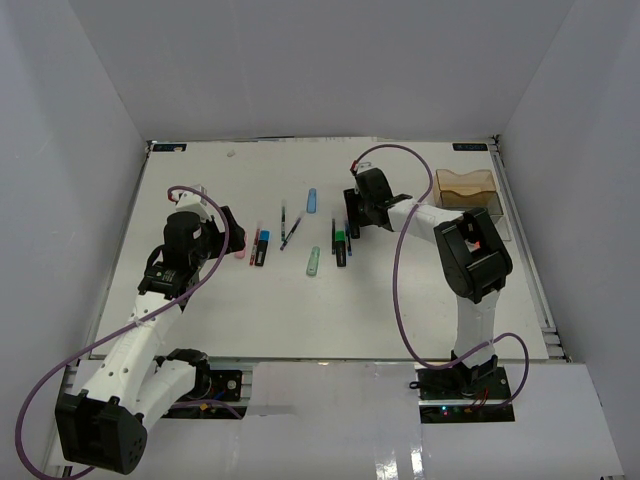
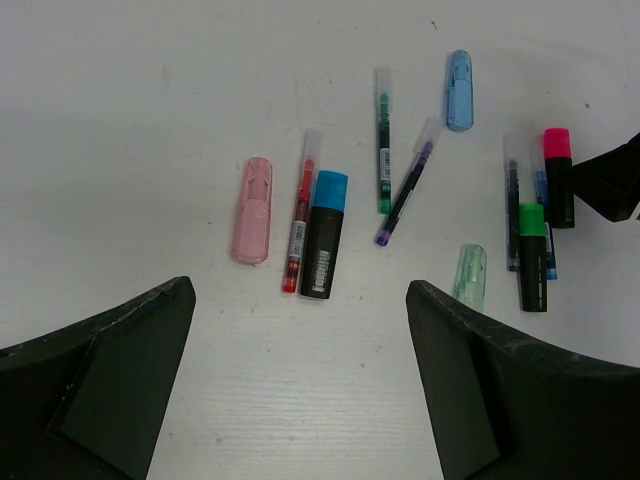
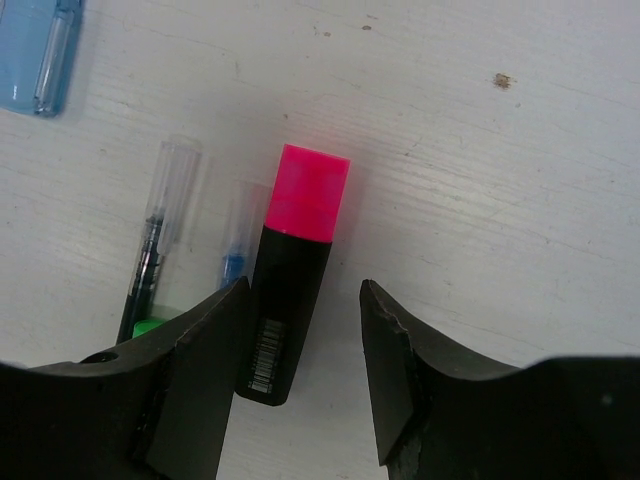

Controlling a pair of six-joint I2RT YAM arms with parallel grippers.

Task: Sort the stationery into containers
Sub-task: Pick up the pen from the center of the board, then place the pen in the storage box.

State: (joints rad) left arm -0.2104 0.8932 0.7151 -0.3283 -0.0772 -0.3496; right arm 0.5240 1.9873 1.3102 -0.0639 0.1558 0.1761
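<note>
My right gripper (image 3: 304,290) is open and low over the table, its jaws either side of a black marker with a pink cap (image 3: 297,280) that lies close to the left finger. In the top view the right gripper (image 1: 353,218) hides that marker. My left gripper (image 2: 300,320) is open and empty, just short of a pink piece (image 2: 252,210), a red pen (image 2: 299,225) and a blue-capped marker (image 2: 323,235). A green pen (image 2: 383,140), a purple pen (image 2: 408,182), a blue piece (image 2: 459,76), a mint piece (image 2: 470,275) and a green-capped marker (image 2: 532,255) lie further on.
The amber tray (image 1: 467,187) and the clear tray (image 1: 500,220) stand together at the far right of the table, right of the right gripper. A dark pen (image 3: 158,235) and a blue pen (image 3: 235,255) lie just left of the pink-capped marker. White walls enclose the table.
</note>
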